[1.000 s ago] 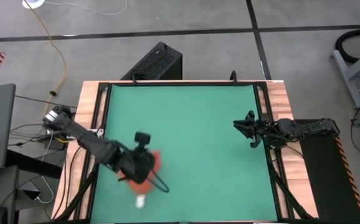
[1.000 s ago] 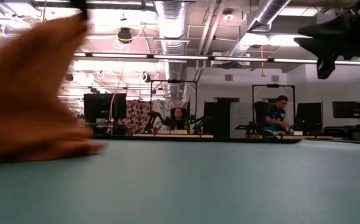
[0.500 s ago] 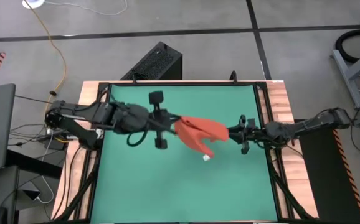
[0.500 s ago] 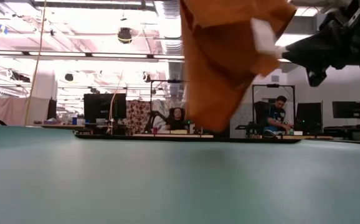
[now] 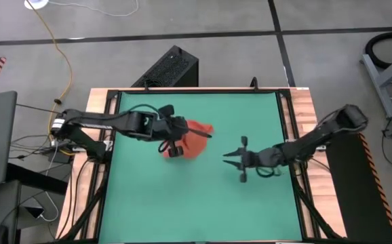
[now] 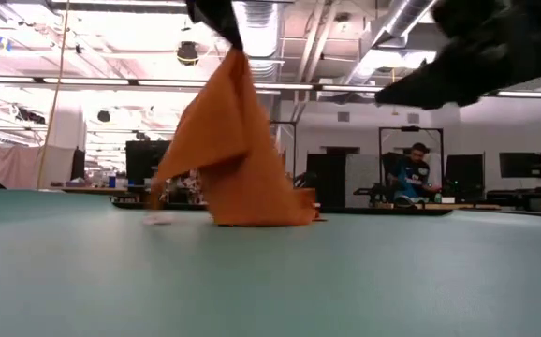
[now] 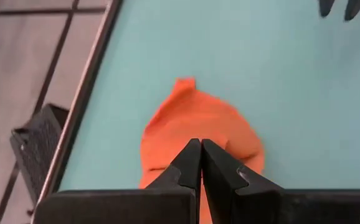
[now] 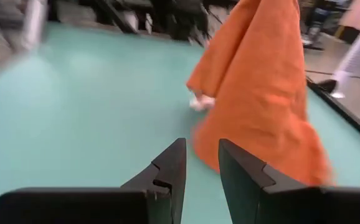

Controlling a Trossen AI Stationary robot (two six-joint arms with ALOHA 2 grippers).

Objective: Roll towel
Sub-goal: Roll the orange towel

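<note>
While held up by one corner: the towel (image 5: pixel 194 135) hangs as an orange-red cone from the left tool (image 5: pixel 177 140), its lower edge resting on the green mat (image 5: pixel 203 203).
Left arm: reaches from the table's left edge across the mat toward the middle.
Left tool: fingers pressed together, pinching the top of the towel; in the left wrist view the two dark fingers (image 7: pixel 189 163) meet with orange cloth showing right below and ahead of them (image 7: pixel 198 134).
Towel, low view: a tall draped peak (image 6: pixel 228 150) coming down from the left tool at the top of the picture, spreading wider where it meets the mat.
Tag: a small white bit lies on the mat at the foot of the towel (image 8: pixel 200 101), on the side away from the right tool's nearer finger line; also seen low beside the cloth in the low view (image 6: pixel 158 221).
Gap: bare mat lies between the towel and the right tool.
Right tool: (image 5: pixel 235 158) fingers spread a little, nothing between them, pointing toward the towel; it hovers near the cloth and apart from it.
Right wrist view: the towel (image 8: pixel 264 93) stands ahead of the two fingers (image 8: pixel 167 168), slightly off to one side.
Right arm: comes in from the table's right edge (image 5: pixel 304 115), stretched well above the mat.
Room behind: a seated person (image 6: pixel 411 178) at a far desk.
</note>
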